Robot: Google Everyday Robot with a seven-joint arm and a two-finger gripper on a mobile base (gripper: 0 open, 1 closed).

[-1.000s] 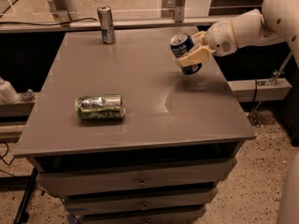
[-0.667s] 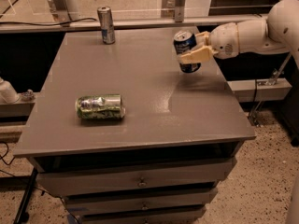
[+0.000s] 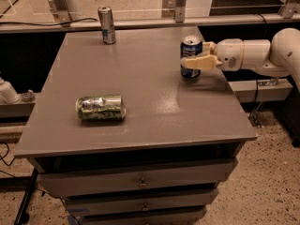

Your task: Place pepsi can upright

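So the cream-coloured two-finger gripper (image 3: 190, 56) sits over the right side of the desk, closer to the far right corner than the near one, and it's clamped on the dark blue aluminium pepsi can with the silver top rim (image 3: 191, 46). One finger (image 3: 198, 62) runs straight across the front of the can about halfway down; the other one is mostly hidden behind it. The can is upright, top facing up, and its bottom is right at the desk surface, though honestly I can't tell if it's actually resting there or a hair above. There's a faint reflection of it on the top just below. The white rounded arm (image 3: 255, 55) comes in level from past the right edge. Going outward, the grey flat-topped desk (image 3: 154, 102) has a green-and-silver drink can (image 3: 101, 108) lying on its side well apart from the gripper, over toward the left edge and nearer the front. A taller slim silver can (image 3: 107, 25) stands upright by the far edge, close to the far left corner. Under the front edge you can see a stack of grey drawers (image 3: 140, 182), and a speckled floor (image 3: 272, 172) to the right.
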